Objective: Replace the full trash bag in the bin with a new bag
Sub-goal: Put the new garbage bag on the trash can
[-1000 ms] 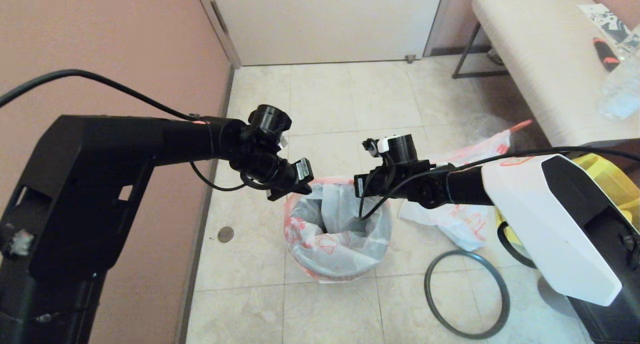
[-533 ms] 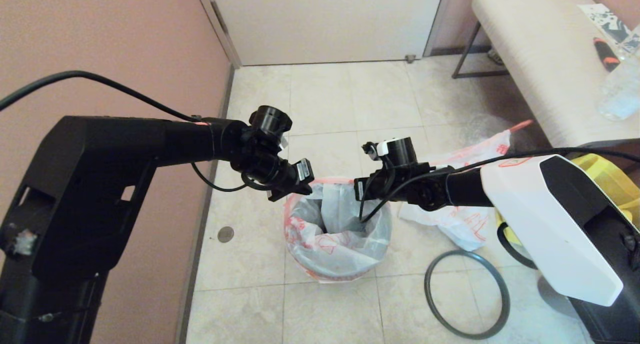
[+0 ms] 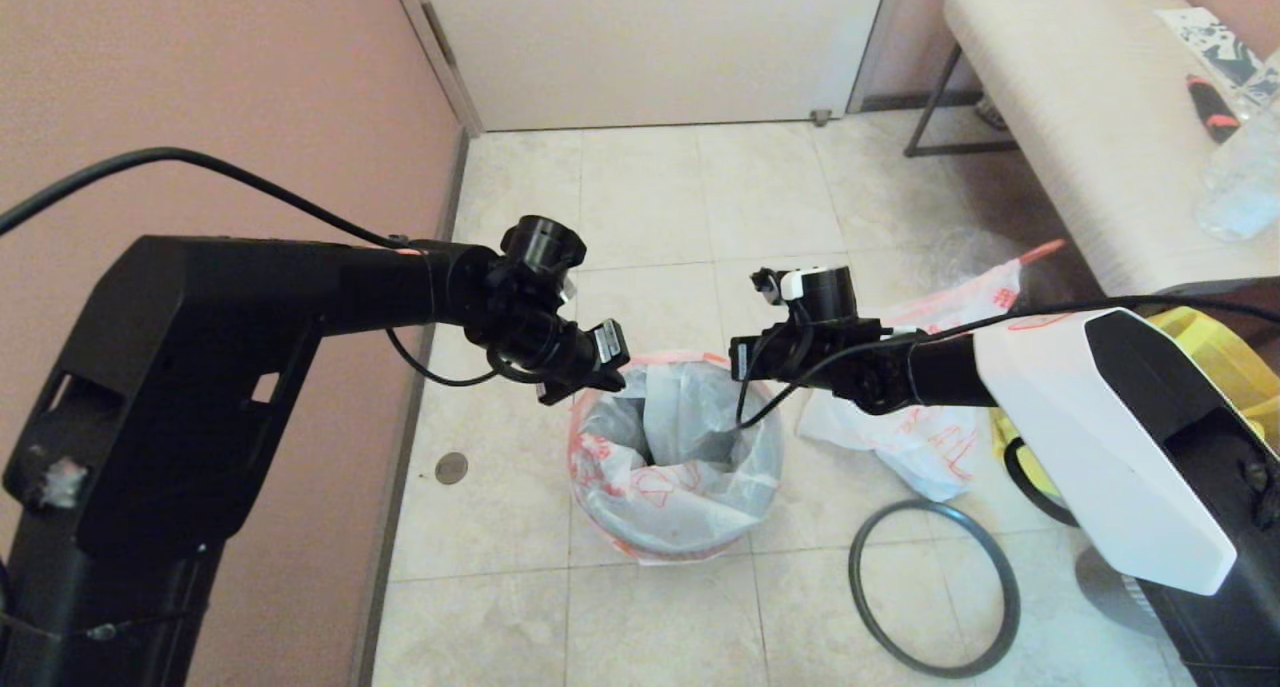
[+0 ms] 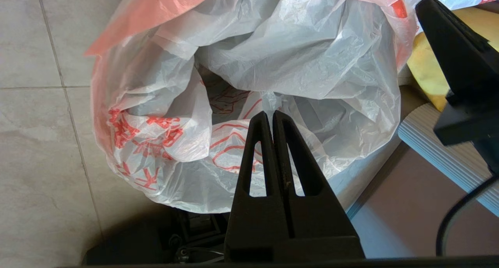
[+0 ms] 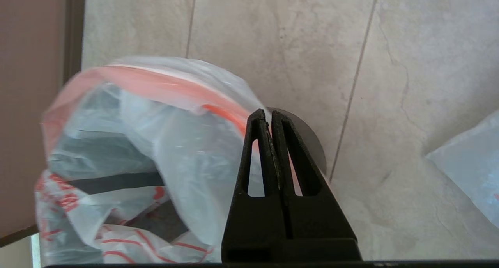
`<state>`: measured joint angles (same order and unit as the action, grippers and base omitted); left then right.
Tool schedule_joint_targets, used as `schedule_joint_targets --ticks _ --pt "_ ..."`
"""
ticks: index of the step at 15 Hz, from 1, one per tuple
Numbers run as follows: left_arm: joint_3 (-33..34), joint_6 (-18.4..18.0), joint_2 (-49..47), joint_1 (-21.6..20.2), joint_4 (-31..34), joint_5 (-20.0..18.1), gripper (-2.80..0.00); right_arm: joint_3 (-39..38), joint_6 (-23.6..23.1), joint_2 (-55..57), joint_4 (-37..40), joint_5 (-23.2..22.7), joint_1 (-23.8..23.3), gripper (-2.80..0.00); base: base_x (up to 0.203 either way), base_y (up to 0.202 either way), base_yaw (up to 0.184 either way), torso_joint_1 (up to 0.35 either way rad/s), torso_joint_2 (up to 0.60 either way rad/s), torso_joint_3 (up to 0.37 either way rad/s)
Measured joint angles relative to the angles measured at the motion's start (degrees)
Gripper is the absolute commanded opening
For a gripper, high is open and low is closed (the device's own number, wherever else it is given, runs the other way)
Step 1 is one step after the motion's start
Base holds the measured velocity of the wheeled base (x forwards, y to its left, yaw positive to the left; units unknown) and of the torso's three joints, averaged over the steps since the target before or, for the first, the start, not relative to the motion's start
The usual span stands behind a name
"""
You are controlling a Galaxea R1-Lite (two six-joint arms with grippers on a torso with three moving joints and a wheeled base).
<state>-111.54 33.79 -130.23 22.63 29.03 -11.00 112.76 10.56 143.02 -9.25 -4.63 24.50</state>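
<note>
Seating the new bag (image 3: 675,447) in the bin (image 5: 312,143) on the floor (image 3: 660,197): my left gripper (image 4: 271,118) and right gripper (image 5: 269,116), both pinched together, the left empty and the right empty or not, I cannot tell, hover over its mouth; I should spread the pink-orange band evenly before fitting the hoop (image 3: 935,587) lying beside the full trash bag (image 3: 930,437).

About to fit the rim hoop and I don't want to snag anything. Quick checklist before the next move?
1. New bag in the bin, mouth open: ok.
2. Bag edge folded over the bin all round: cannot tell, the arms hide the far side.
3. Hoop on the bin: not ok, it lies on the floor beside it.
4. Full trash bag out, on the floor: ok.
5. Left claw shut over the bag mouth, free of plastic: ok.
6. Right claw shut at the orange edge, free of plastic: cannot tell.
</note>
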Motion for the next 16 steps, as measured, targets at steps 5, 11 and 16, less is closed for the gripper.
schedule_joint_targets --ticks 5,11,16 --pt "0.00 0.00 -0.11 0.00 -0.04 0.01 -2.80 -0.21 0.02 0.75 0.08 0.47 -0.66 -2.80 0.000 0.000 0.000 0.000 0.00 0.000" --pt "0.42 0.90 7.01 -0.53 1.72 0.65 -2.80 -3.94 0.85 -6.80 10.26 5.73 7.43 -2.80 0.000 0.000 0.000 0.000 0.00 0.000" --pt "0.55 1.04 13.25 -2.97 2.04 1.14 -2.80 -3.05 0.45 -0.71 13.23 16.01 10.68 -2.80 0.000 0.000 0.000 0.000 0.00 0.000"
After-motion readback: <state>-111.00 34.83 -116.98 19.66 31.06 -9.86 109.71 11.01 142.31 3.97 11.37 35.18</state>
